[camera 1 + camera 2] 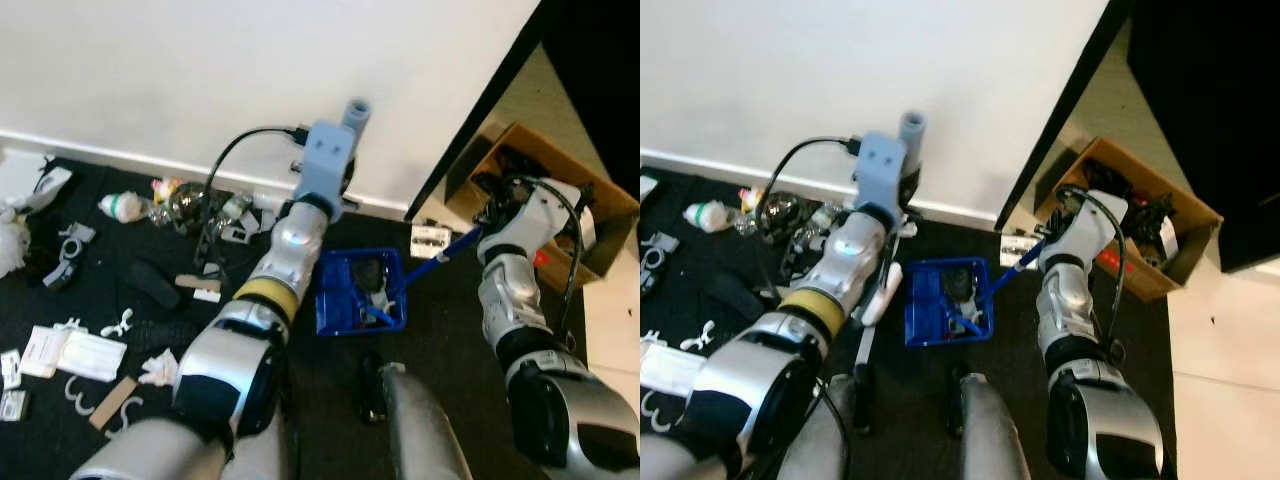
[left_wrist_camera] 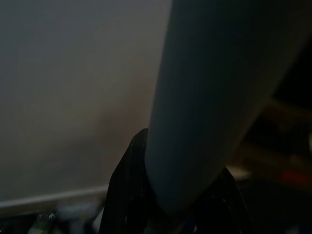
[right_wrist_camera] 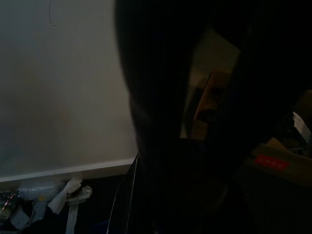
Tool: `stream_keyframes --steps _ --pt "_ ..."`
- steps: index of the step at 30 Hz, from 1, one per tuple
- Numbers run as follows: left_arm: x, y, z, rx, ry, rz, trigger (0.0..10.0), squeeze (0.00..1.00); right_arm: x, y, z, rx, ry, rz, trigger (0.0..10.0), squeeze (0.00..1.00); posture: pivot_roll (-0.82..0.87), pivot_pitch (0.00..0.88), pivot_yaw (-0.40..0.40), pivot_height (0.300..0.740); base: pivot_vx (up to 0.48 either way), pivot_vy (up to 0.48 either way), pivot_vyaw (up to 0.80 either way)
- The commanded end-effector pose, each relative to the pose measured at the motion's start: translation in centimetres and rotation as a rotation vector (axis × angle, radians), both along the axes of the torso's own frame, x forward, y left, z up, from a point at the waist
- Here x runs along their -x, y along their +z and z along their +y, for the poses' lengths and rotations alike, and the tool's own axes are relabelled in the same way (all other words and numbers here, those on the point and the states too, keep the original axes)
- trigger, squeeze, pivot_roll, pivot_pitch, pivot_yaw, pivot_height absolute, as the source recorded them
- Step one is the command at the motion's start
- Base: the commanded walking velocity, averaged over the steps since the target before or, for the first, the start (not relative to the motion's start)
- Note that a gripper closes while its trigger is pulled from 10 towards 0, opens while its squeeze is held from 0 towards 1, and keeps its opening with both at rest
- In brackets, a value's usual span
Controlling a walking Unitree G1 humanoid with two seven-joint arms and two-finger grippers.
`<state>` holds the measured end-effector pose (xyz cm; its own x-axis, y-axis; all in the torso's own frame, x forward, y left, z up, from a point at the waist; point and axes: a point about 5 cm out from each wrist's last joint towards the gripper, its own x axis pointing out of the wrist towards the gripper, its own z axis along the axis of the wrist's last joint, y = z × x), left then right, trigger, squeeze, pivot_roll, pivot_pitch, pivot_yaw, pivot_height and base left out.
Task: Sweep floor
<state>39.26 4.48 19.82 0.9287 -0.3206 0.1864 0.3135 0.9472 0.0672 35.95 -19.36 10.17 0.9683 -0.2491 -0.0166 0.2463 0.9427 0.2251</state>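
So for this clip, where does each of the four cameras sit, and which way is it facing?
Left eye: on the head, looking down at the black littered floor, the blue plastic dustpan and both silver arms.
Right eye: beside it, same scene; the open brown cardboard box sits to the right.
Left wrist: along the left gripper, jaws around a thick grey handle, facing the white wall.
Right wrist: very dark, towards the wall and baseboard.
Both wrist views share the wall.

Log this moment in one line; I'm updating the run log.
left claw: holds broom handle | right claw: dustpan handle | blue dustpan: on floor | litter: unswept
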Motion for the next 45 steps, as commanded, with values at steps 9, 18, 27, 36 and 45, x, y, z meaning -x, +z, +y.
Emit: stream_keyframes --steps 9,18,27,36,45 --pt "-1.1 3.6 1.6 0.072 0.052 -0.086 10.0 0.00 1.5 -3.4 0.3 -0.046 0.005 0.148 10.0 0.00 -0.01 0.345 -0.019 0.740 0.000 0.000 0.00" --pt "-1.8 4.3 7.1 -0.231 -0.043 -0.084 10.0 0.00 1.4 -3.3 0.3 -0.048 0.007 0.146 10.0 0.00 0.00 0.345 -0.023 0.740 0.000 0.000 0.00" --pt "-1.7 5.1 12.7 -0.322 0.010 -0.031 10.0 0.00 1.4 -3.3 0.6 -0.048 0.016 0.149 10.0 0.00 0.01 0.342 -0.030 0.740 0.000 0.000 0.00" --pt "0.1 -1.5 16.9 -0.672 0.111 0.099 10.0 0.00 1.4 -3.4 1.0 -0.055 0.023 0.152 10.0 0.00 0.01 0.353 -0.027 0.740 0.000 0.000 0.00" --pt "1.2 -4.8 17.9 -0.688 0.200 0.182 10.0 0.00 1.6 -3.6 0.7 -0.049 0.021 0.155 10.0 0.00 0.00 0.349 -0.027 0.740 0.000 0.000 0.00"
